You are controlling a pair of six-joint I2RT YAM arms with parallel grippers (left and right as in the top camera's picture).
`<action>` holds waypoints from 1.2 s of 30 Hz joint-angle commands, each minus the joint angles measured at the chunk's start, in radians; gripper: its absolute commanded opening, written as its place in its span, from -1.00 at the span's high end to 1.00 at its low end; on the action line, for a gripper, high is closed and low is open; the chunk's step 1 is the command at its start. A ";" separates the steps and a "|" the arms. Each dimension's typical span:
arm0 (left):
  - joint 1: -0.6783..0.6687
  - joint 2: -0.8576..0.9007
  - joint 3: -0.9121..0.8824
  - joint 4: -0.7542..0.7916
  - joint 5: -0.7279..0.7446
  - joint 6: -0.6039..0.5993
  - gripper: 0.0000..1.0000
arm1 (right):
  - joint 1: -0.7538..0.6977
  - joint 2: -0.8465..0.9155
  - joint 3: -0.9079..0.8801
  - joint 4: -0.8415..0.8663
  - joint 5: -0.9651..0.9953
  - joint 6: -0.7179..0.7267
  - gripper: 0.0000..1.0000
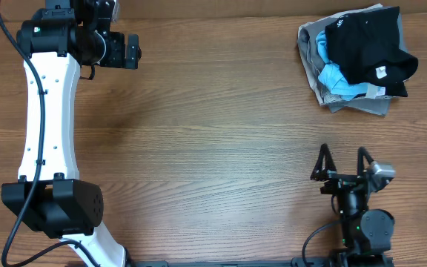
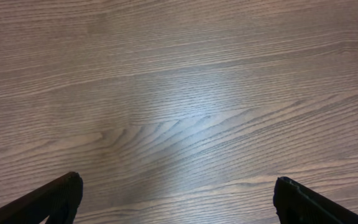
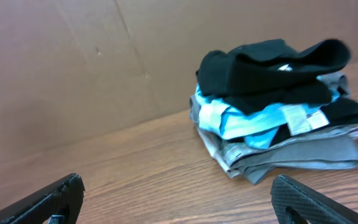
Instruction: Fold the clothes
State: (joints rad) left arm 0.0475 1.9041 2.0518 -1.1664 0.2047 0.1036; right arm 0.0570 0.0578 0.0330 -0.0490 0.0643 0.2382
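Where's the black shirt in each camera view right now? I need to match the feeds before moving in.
Overhead: black shirt at the top right, lying over the light blue shirt.
Left wrist: not in it; only the wooden table shows.
Right wrist: black shirt right of centre, in the upper half.
Shared landmark: the light blue shirt peeking out beneath it, in the overhead and right wrist views.

One wooden table (image 1: 213,133) carries one pile of clothes (image 1: 310,41). The pile holds one black shirt (image 1: 365,41) with one small white tag (image 1: 381,73), one light blue garment (image 1: 334,78), and grey fabric (image 1: 373,106) underneath; whether that is one piece or two cannot be told. Two robot arms, one left arm (image 1: 47,111) and one right arm (image 1: 358,215), each have two fingers (image 2: 48,202).
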 commanded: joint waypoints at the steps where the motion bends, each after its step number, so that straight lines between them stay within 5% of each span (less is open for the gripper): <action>1: -0.003 0.005 -0.003 0.000 -0.002 -0.014 -1.00 | 0.010 -0.040 -0.025 -0.034 -0.015 -0.003 -1.00; 26: 0.000 -0.003 -0.003 0.000 -0.005 -0.014 -1.00 | 0.010 -0.055 -0.025 -0.029 -0.022 -0.003 -1.00; 36: -0.068 -0.313 -0.005 0.007 -0.062 0.032 -0.99 | 0.010 -0.055 -0.025 -0.029 -0.022 -0.003 -1.00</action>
State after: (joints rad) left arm 0.0078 1.7737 2.0388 -1.1728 0.1936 0.1062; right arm 0.0608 0.0147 0.0185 -0.0826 0.0486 0.2382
